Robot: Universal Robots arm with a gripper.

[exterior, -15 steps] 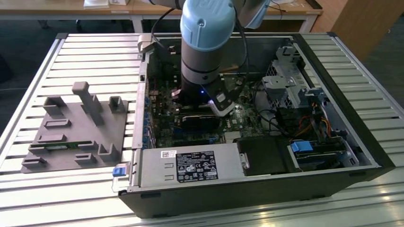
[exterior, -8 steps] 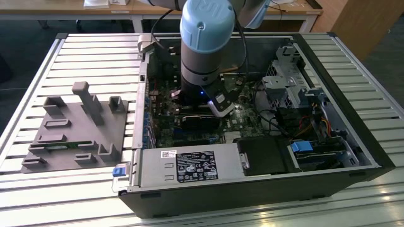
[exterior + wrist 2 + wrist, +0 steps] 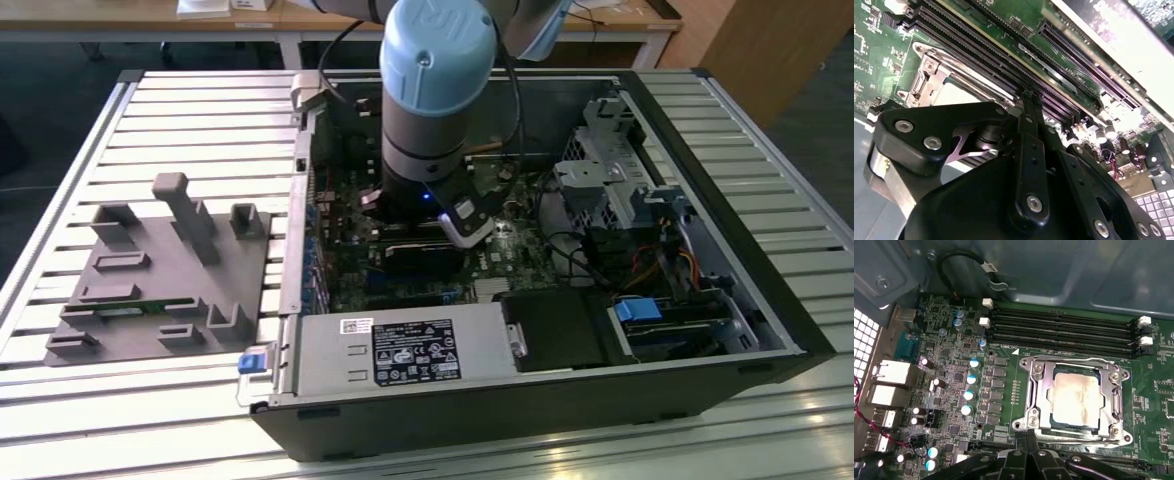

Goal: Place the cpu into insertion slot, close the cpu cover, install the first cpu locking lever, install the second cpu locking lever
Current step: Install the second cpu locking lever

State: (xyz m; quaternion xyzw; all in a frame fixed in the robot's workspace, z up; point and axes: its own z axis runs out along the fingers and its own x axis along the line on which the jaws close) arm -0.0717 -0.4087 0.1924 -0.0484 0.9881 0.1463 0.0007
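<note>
**Working the levers at a closed CPU socket**

Reaching down into the open black steel computer case, the grey-and-blue jointed robot arm holds its black gripper low over the green, component-studded motherboard. Just beyond the fingertips lies the insertion slot, a square socket with a bright silver rim. The thin, shiny stamped-metal cpu cover lies flat over it, its window framing the pale, matt silver-grey cpu, which sits seated inside. So placing and covering look done, and the locking-lever step seems in hand. The jaws are pressed nearly together at the socket's near edge; whether they pinch a lever wire I cannot tell. Any lever move would call for a firm sideways hook under its catch
</note>
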